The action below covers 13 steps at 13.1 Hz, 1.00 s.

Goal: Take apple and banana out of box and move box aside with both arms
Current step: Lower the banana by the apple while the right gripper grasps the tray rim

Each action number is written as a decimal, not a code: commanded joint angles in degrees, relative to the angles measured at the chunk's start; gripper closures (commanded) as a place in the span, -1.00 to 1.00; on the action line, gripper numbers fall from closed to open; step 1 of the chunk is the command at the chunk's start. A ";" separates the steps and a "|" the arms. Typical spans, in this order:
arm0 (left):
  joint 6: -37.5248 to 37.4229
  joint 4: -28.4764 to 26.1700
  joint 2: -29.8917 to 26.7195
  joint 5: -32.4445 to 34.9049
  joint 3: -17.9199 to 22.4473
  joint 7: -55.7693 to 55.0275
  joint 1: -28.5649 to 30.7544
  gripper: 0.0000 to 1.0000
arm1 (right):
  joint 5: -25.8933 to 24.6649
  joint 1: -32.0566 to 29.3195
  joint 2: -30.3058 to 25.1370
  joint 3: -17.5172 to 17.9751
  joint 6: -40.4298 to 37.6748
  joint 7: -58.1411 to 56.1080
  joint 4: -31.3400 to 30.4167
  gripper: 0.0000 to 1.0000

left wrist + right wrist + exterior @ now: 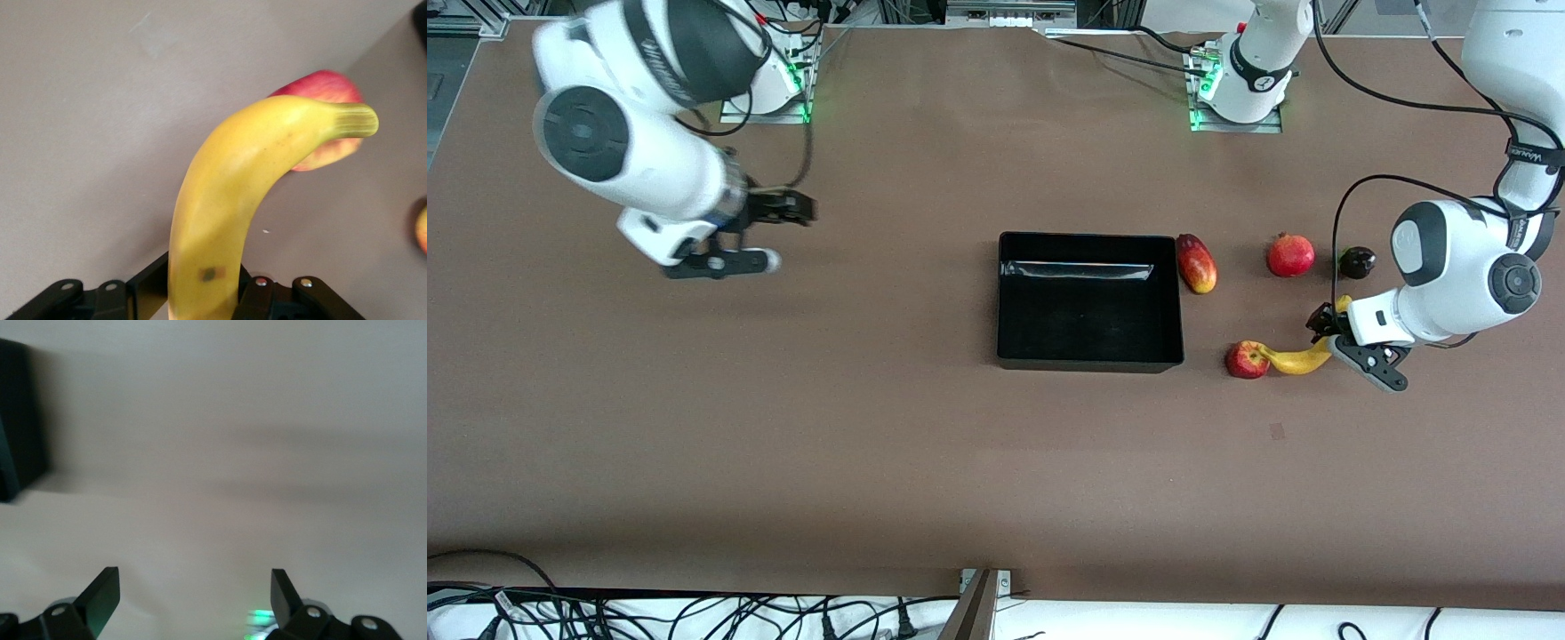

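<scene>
The yellow banana (1296, 360) is held up above the table near the small red-and-yellow apple (1246, 360), its stem end over the apple, toward the left arm's end of the black tray (1089, 360). My left gripper (1327, 327) is shut on the banana's other end. In the left wrist view the banana (227, 193) runs out from between the fingers (257, 293) of the left gripper (203, 290) and crosses the apple (320, 87). My right gripper (805, 210) is open and empty over bare table toward the right arm's end; in the right wrist view the gripper (193, 577) shows the tray's wall (20, 420).
A red-yellow mango (1197, 263) lies against the tray's side. A red pomegranate (1290, 255) and a small dark fruit (1357, 261) lie farther from the front camera than the banana. The brown table (871, 427) is bare nearer the camera.
</scene>
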 commanded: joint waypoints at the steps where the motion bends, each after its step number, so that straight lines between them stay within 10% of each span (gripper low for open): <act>1: 2.05 1.50 2.95 -0.48 0.72 3.01 0.73 1.00 | 4.78 6.52 6.20 -0.65 9.00 7.96 2.64 -1.00; 9: 2.59 1.50 5.59 -0.39 1.87 11.19 0.82 1.00 | 5.06 21.31 26.07 -0.65 46.28 17.57 2.46 -1.00; 10: 2.85 1.50 5.68 0.04 1.87 11.54 0.82 1.00 | 4.88 22.36 27.22 -0.65 47.79 17.22 2.29 -0.74; 11: 4.07 1.50 5.77 1.44 2.13 12.85 0.82 1.00 | 4.97 22.72 28.01 -0.74 47.90 17.48 2.11 0.42; 13: 5.31 1.41 5.77 2.07 2.13 13.48 0.74 1.00 | 4.97 22.64 28.37 -0.74 47.90 17.40 2.11 1.00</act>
